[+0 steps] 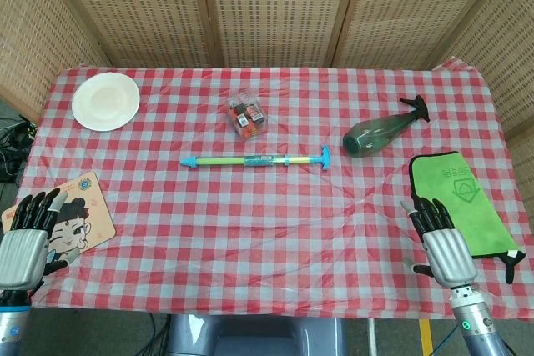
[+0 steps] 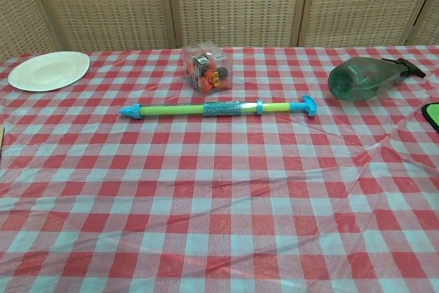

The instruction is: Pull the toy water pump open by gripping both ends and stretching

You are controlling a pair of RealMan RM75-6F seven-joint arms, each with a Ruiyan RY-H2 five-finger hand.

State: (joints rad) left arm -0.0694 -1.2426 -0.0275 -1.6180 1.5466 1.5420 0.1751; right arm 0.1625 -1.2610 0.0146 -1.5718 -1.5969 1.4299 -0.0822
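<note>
A: Toy water pump [image 1: 255, 160] status?

B: Lies flat on the checked tablecloth [image 1: 275, 239], long axis running left-right. Blue nozzle tip on the left end, blue T-handle on the right end, green barrel between. Nothing touching it. Chest view shows the same: pump [image 2: 218, 108] flat, handle end to the right.

A: Left hand?

B: Left hand [image 1: 25, 239] at the near left table edge, well apart from the pump, off its nozzle end and nearer the camera. Fingers straight and apart, holding nothing. It sits partly over a cartoon card [image 1: 73, 210]. Only the head view shows it.

A: Right hand?

B: Right hand [image 1: 440, 243] at the near right edge, well apart from the pump, past its handle end and nearer the camera. Fingers extended, slightly apart, empty. Partly under it lies a green cloth [image 1: 460, 202]; can't tell if they touch.

A: Anything else around the pump?

B: Clear plastic box [image 1: 247, 114] with small coloured items just behind the pump's middle, not touching. Dark green bottle [image 1: 380, 132] on its side, behind and right of the handle end, near but apart. White plate [image 1: 106, 101] far behind and left of the nozzle end. Woven screen panels [image 1: 267, 6] behind the table.
</note>
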